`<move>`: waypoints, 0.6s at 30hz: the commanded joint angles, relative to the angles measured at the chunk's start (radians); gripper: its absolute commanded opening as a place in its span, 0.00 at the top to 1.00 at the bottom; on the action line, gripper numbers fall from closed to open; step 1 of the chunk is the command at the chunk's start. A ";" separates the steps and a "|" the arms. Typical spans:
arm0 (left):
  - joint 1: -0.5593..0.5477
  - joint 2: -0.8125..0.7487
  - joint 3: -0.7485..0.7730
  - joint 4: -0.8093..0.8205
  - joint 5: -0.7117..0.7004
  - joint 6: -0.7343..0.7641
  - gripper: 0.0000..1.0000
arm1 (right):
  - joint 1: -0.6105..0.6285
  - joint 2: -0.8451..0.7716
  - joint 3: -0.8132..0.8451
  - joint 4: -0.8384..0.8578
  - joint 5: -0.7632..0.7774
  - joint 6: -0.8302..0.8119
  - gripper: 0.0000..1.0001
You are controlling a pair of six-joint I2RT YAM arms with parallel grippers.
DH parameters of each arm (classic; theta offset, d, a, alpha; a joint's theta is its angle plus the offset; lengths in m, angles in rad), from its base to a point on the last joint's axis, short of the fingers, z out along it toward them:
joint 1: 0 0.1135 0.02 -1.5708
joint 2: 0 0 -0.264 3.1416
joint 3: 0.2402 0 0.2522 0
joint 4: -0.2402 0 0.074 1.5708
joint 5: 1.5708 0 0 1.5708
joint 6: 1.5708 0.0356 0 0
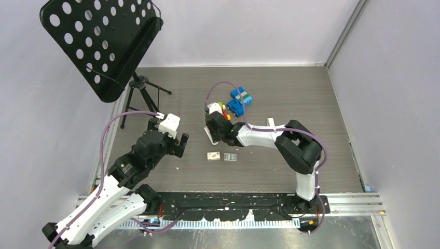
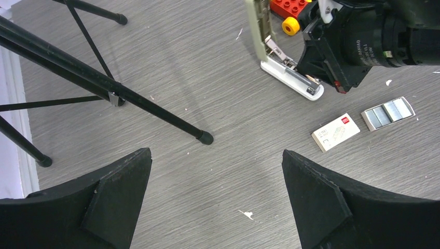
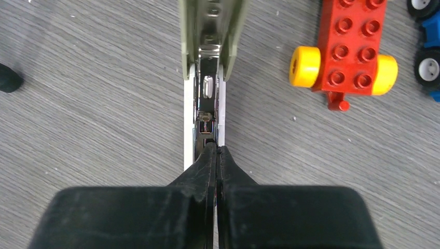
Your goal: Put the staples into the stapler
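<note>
The stapler [image 3: 206,93] lies open on the table, its grey-beige top swung up and back and its white base and metal channel bared. It also shows in the top view [image 1: 209,137] and the left wrist view [image 2: 290,78]. My right gripper [image 3: 216,150] is shut, its tips pressed together right over the channel; I see no strip between them. The staples [image 2: 389,112] lie as silvery strips in a small holder on the table [image 1: 230,156], right of the stapler's base. My left gripper [image 2: 217,171] is open and empty above bare table, left of the stapler [image 1: 179,145].
A whitish box with a red label [image 2: 335,132] lies beside the staples. A red toy block with yellow wheels [image 3: 345,52] and blue toy cars [image 1: 238,104] stand just behind the stapler. A black music stand's tripod legs [image 2: 129,98] are at the left.
</note>
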 commanded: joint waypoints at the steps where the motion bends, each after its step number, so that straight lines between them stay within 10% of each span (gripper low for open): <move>1: 0.004 -0.002 -0.003 0.045 0.014 -0.004 0.00 | 0.001 -0.080 -0.049 -0.040 0.024 -0.046 1.00; 18: 0.004 0.017 -0.004 0.044 0.019 -0.003 0.00 | -0.062 -0.260 -0.240 -0.086 -0.038 -0.138 1.00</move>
